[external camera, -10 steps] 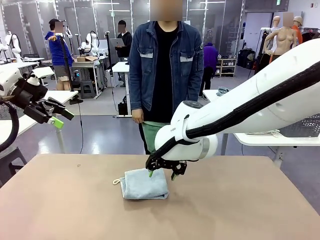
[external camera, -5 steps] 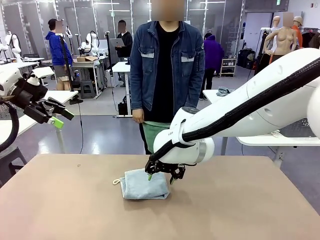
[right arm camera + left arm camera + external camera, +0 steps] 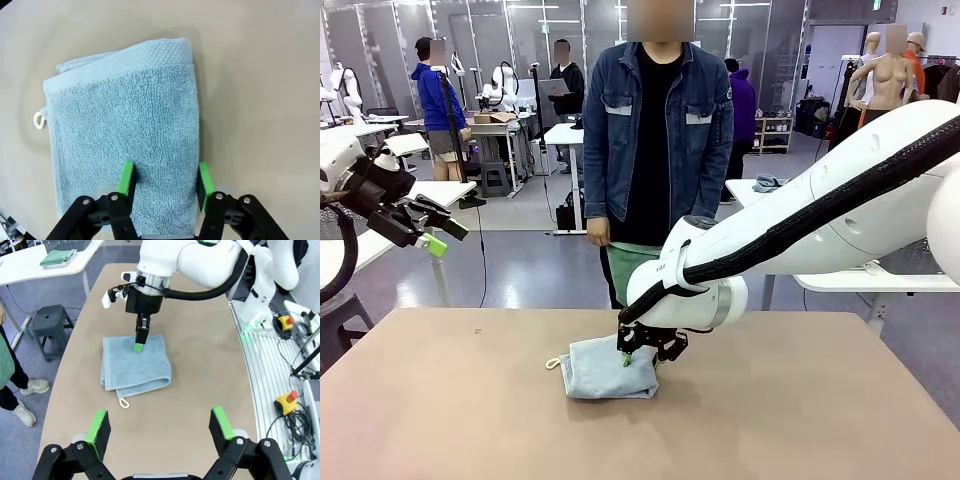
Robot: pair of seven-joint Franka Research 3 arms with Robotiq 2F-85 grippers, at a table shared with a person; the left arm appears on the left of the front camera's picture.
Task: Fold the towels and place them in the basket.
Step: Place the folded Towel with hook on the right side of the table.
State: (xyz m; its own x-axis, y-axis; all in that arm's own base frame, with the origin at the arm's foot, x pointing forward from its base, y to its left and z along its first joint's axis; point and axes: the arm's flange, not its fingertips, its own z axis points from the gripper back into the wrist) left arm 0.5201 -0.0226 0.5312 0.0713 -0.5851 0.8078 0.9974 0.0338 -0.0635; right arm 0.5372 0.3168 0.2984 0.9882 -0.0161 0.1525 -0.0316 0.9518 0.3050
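The small light blue terry hand towel [image 3: 125, 130] is showing an even looped pile between the jaws of the black right gripper [image 3: 166, 172], and a band of small dimples far ahead of them. Its thin white corner loop [image 3: 38, 120] is lying ahead of the jaws, off to one side. The pads [image 3: 127, 179] on these jaws are showing bright green. The black left gripper [image 3: 160, 422] is carrying the same green inside its jaws, and beneath them the flat tan tabletop [image 3: 200, 365] is showing no pattern. The smooth arm casing [image 3: 840, 200] behind the right jaws is shining white.
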